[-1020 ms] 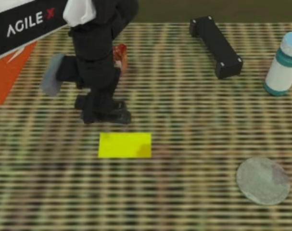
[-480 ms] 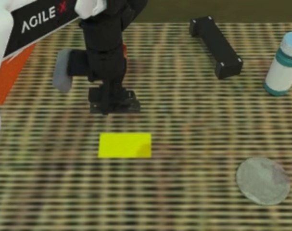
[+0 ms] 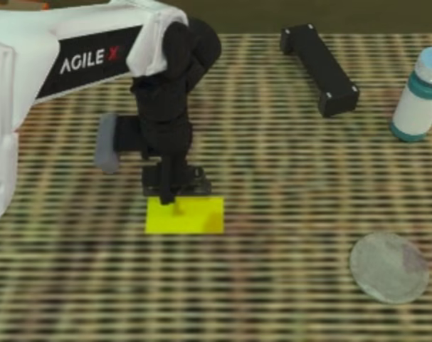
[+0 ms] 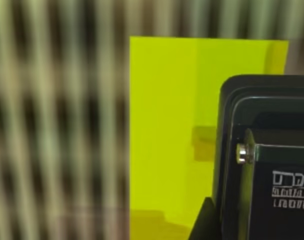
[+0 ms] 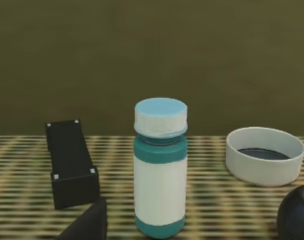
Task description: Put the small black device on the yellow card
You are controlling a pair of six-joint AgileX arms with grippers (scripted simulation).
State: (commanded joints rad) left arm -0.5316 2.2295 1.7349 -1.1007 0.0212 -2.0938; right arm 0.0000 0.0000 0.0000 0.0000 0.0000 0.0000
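"One arm was doing all the work. It was the left arm, the white one with AgileX written on it."

"Where was its gripper?"

"The left gripper (image 3: 175, 191) hung over the far edge of the yellow card (image 3: 186, 216). Most of the card lay just on the near side of the gripper."

"Was the gripper open or closed?"

"I could not tell. From above it was all one black shape."

"And the small black device?"

"I could not pick it out for sure. In the left wrist view, a dark block (image 4: 264, 160) with a little screw sat very close to the camera, right over the yellow card (image 4: 167, 125). I could not tell if that was the device or part of the gripper. No small black thing lay in the open on the woven mat (image 3: 287, 285)."

"What else was around the gripper?"

"A long black bar (image 3: 319, 68) with white corner dots lay well off to the gripper's right, toward the far side. Past it, even more to the right, stood a white and teal bottle (image 3: 418, 96) with a pale blue cap. A round grey disc (image 3: 388, 268) lay to the gripper's right too, but on the near side, well apart from the card."

"And the right arm?"

"It was out of the top view. Its wrist view showed the bottle, the bar and a white bowl (image 5: 264, 156)."
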